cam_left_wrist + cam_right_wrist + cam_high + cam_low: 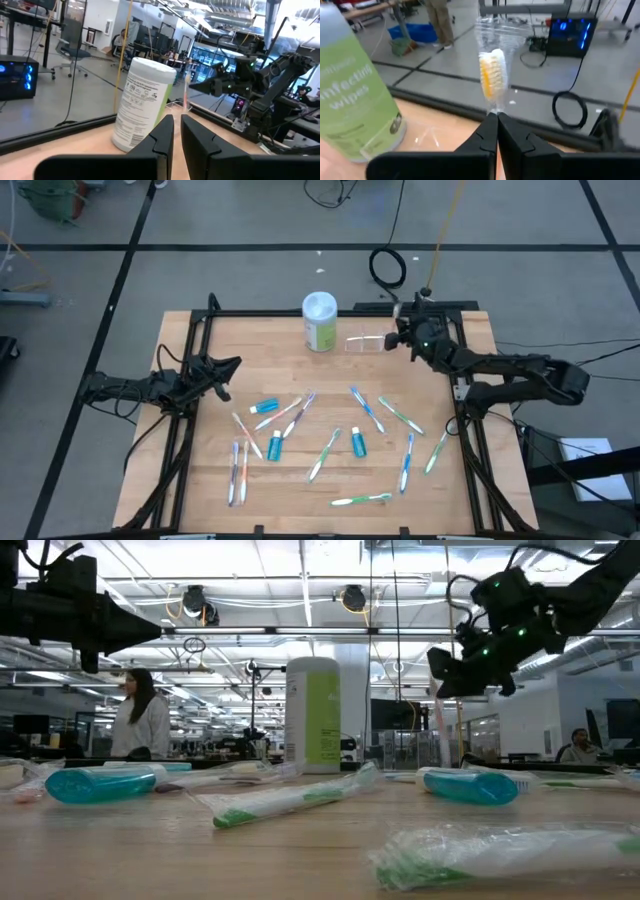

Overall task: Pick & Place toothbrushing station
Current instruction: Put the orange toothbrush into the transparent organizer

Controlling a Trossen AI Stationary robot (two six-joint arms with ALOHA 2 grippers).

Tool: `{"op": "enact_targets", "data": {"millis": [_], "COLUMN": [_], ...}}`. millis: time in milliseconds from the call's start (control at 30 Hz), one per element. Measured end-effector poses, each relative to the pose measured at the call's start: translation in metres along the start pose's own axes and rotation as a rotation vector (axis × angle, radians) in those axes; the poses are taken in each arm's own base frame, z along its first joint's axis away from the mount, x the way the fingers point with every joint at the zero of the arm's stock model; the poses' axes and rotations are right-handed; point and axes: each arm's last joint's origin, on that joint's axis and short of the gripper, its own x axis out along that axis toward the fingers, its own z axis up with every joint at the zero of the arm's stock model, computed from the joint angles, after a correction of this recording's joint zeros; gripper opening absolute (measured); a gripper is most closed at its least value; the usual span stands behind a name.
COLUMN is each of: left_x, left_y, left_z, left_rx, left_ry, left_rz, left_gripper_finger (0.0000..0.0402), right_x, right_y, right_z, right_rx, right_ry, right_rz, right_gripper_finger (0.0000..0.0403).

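A: Toothbrushing station [364,342], a low clear colourless plastic holder, is noted lying on the wooden table [200,490] just beside the white-and-green wipes canister [319,322], on the side toward the right arm. Nothing is seen slotted in it.

B: Right gripper [400,338] is recorded raised above the table, close to the holder on the side away from the canister. Its fingers [485,134] are pressed fully together on a wrapped toothbrush with orange-and-white bristles [492,75], held upright with the head pointing away from the gripper. That posture is judged to suit lowering the handle end into an upright slot.

A: Left gripper [228,368] is noted parked well apart from the canister, by the table's left edge. Only a narrow slit is left between its fingers [161,140], and nothing is held.

B: Remaining stock is logged: wrapped toothbrushes [325,455] and small blue toothpaste tubes [264,407] scattered flat on the table, on the canister's near side. The spread is judged to leave each reachable singly.
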Motion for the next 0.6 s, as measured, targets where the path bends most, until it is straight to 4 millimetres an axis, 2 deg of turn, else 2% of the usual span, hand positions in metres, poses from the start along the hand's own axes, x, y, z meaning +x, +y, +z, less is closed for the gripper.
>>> {"op": "enact_targets", "data": {"millis": [233, 433, 600], "left_x": [0.000, 0.000, 0.000], "left_y": [0.000, 0.000, -0.001], "left_z": [0.000, 0.000, -0.001], "left_rx": [-0.022, -0.057, -0.088], "left_ry": [0.002, 0.002, 0.013], "left_rz": [0.000, 0.000, -0.027], "left_gripper_finger": [0.0037, 0.0037, 0.0037], "right_x": [0.008, 0.006, -0.006], "right_y": [-0.001, -0.003, -0.001], "right_z": [-0.012, -0.009, 0.002], "right_rx": [0.054, 0.027, 0.027], "right_ry": [0.063, 0.053, 0.008], "right_rz": [-0.033, -0.033, 0.002], "right_gripper_finger": [0.0008, 0.0056, 0.0102]}}
